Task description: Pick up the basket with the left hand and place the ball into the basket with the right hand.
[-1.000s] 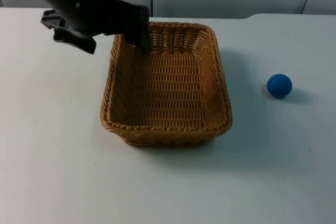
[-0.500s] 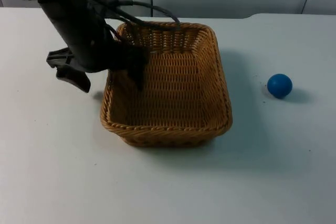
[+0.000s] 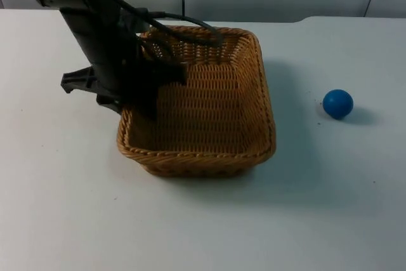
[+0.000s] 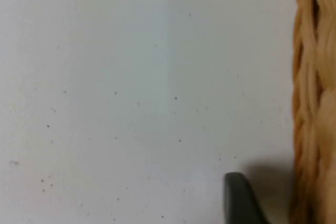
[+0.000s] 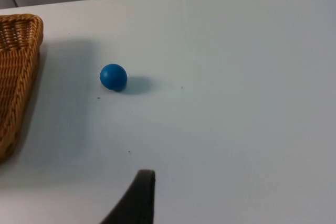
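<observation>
At the basket's (image 3: 209,103) left wall we find the left end effector (image 3: 130,96), its black arm coming down over the rim at that side. In the left wrist view one dark fingertip (image 4: 242,200) stands over the white tabletop (image 4: 131,77) just outside the woven wall (image 4: 311,98), so that finger lies outside the basket; we cannot tell whether the end effector is apart or clamped on the wall, since the arm hides the other finger in the top view. The basket sits on the tabletop (image 3: 63,207), a rectangular wicker one, open upward, with nothing inside that we can see.

Well to the right of the left end effector, beyond the basket's far wall, the blue ball (image 3: 337,103) lies on the tabletop, apart from the basket. In the right wrist view we see the ball (image 5: 113,76) ahead of the right end effector, well apart from it, with the basket's corner (image 5: 18,72) beside it. One black fingertip (image 5: 137,198) of the right end effector shows there; we cannot tell how its fingers stand. The right arm waits.
</observation>
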You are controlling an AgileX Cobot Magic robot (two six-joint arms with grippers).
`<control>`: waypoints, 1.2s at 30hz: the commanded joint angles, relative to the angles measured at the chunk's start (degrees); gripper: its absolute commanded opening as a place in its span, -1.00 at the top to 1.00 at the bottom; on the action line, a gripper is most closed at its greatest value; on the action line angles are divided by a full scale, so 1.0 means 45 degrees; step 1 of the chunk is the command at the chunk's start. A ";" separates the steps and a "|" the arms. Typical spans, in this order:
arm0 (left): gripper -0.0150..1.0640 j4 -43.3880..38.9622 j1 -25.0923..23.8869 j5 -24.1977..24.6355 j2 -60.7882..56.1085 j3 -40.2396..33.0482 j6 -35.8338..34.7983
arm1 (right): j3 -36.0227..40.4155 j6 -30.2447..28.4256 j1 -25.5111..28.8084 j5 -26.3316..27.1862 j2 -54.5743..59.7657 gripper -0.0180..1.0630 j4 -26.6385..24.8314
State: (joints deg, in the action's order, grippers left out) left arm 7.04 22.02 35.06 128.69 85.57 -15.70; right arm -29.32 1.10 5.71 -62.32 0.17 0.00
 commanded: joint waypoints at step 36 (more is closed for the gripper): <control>0.98 0.2306 0.0081 0.0868 -0.2437 0.0113 -0.0802 | 0.0058 0.0005 -0.0036 0.0118 -0.0038 -0.96 0.0000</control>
State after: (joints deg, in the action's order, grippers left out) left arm 16.55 22.02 37.69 120.54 85.90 -19.54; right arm -29.32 1.10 5.71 -62.32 0.17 0.00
